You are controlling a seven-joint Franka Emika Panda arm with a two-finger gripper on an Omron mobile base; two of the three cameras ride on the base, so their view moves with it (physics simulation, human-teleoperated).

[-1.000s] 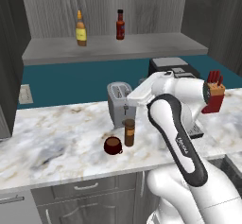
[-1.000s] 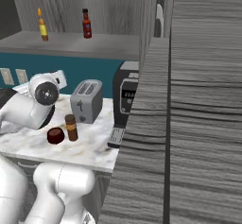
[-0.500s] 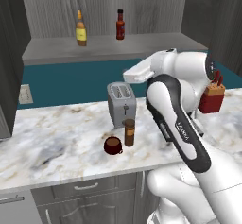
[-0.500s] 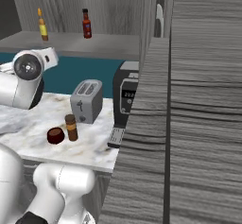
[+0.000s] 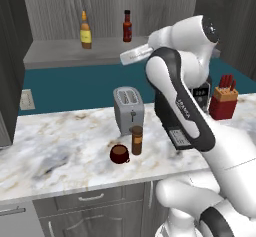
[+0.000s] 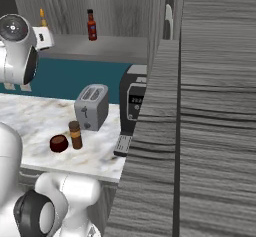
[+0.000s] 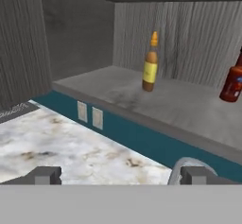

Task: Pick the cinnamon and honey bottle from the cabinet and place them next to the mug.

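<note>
The honey bottle (image 5: 85, 30) stands upright on the cabinet ledge (image 5: 60, 53), left of a red bottle. In the hand view the honey bottle (image 7: 151, 64) is ahead and above my open gripper (image 7: 120, 175), whose fingertips stand wide apart with nothing between them. From the left base view the gripper (image 5: 125, 57) hovers just in front of the ledge, below and right of the honey bottle. The brown cinnamon jar (image 5: 137, 140) stands on the marble counter right beside the dark mug (image 5: 119, 154). Both also show in the right base view: cinnamon (image 6: 75, 134), mug (image 6: 58, 143).
A red bottle with a black cap (image 5: 127, 26) stands on the ledge right of the honey. A toaster (image 5: 128, 110) sits behind the jar, a coffee machine (image 6: 132, 106) to its right, and a knife block (image 5: 223, 100) at the far right. Wall outlets (image 7: 90, 115) sit under the ledge.
The arm has swung up and to the left, from over the counter by the toaster to the front of the cabinet ledge. The gripper stayed open. Jar, mug and bottles have not moved.
</note>
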